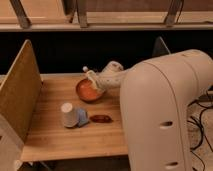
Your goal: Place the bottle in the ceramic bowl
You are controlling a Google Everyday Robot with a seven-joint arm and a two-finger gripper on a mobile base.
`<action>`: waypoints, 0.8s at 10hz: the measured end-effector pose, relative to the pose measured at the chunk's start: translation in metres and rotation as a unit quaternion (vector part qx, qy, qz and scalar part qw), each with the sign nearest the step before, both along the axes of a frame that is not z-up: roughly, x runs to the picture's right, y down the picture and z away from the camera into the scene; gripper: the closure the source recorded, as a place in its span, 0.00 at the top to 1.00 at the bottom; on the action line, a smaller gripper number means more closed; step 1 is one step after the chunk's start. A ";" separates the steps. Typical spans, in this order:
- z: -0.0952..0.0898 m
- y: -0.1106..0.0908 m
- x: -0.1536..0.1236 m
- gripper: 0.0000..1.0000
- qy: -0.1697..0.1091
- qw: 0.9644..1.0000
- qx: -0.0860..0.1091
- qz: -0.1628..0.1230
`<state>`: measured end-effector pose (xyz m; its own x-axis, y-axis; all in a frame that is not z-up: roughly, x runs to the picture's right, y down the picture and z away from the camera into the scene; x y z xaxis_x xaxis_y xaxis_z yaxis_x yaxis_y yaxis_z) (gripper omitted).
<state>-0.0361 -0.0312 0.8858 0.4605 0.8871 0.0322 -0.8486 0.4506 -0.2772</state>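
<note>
- The claw (pixel 95 79) sits just above centre of the frame, at the end of the pale arm (pixel 165 115) that fills the right side. It reaches leftward over the right part of the ceramic bowl (pixel 86 90).
- It is starting to open on the bottle (pixel 91 77), which juts up and to the left from it, tilted, with the narrow cap end toward the upper left.
- The bottle's lower end hangs over the bowl's orange-red inside; whether it already touches the bowl's floor cannot be told from this view.
- The bowl rests on the wooden table (pixel 50 135), near its far edge, centre frame.
- Lower left of the bowl, well apart from it, a white cup (pixel 73 116) stands upright with a small blue object against its right side; a small dark red flat object (pixel 101 118) lies just to the cup's right.
- A wooden side panel (pixel 20 92) stands along the table's left edge.
- Step in hand, as I judge it: the carry is done and the placing is under way, with the bottle held over its target.
- The next move likely calls for finishing the release of the bottle into the bowl, then a lift clear, without nudging the bowl.
</note>
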 end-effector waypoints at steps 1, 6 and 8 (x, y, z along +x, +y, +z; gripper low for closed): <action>0.000 0.000 0.000 0.30 0.000 1.000 0.000 0.000; 0.000 0.000 0.000 0.76 0.000 1.000 0.000 0.000; 0.000 0.000 0.001 0.80 0.000 1.000 0.000 0.000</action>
